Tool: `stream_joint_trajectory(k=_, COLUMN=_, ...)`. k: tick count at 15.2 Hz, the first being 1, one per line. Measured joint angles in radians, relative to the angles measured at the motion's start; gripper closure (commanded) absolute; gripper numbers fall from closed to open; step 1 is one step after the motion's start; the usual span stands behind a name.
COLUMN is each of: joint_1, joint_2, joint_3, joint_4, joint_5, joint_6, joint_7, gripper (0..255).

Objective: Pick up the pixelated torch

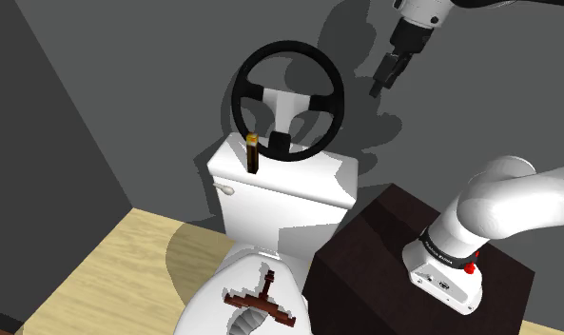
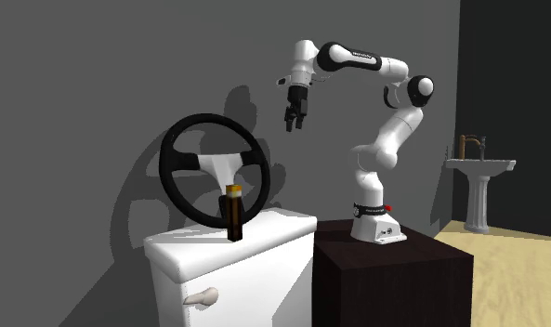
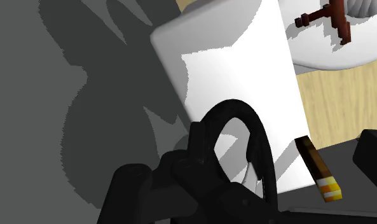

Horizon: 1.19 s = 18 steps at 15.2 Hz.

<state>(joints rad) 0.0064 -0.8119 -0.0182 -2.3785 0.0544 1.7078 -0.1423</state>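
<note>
The pixelated torch (image 1: 254,152) is a short dark brown stick with an orange-yellow tip, standing upright on the white toilet tank lid (image 1: 303,181). It stands just in front of a black steering wheel (image 1: 242,88) that leans against the wall. The second exterior view has the torch (image 2: 233,212) at the tank's front edge. My black gripper (image 1: 382,81) hangs high in the air, above the wheel and toward the shoulder view's right, far from the torch. The gripper (image 2: 295,119) points down, open and holding nothing. In the wrist view the torch (image 3: 319,168) lies beside the wheel rim (image 3: 257,137), near one of my fingers (image 3: 371,149).
A brown pixelated sword-like object (image 1: 262,303) lies on the white toilet seat lid (image 1: 218,300) below the tank. My dark stand (image 1: 365,247) is beside the toilet. A pedestal sink (image 2: 478,172) stands far off at the second exterior view's right, against a black area. Grey wall behind the tank.
</note>
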Motion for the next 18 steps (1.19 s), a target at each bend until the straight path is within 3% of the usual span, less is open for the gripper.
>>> stream_joint_trajectory(k=7, joint_1=0.021, joint_2=0.145, joint_3=0.081, joint_4=0.041, joint_5=0.032, joint_6=0.082, joint_7=0.087, gripper=0)
stream_joint_trajectory(k=18, joint_1=0.046, joint_2=0.544, joint_3=0.241, joint_4=0.228, joint_5=0.027, joint_6=0.241, joint_7=0.29, gripper=0)
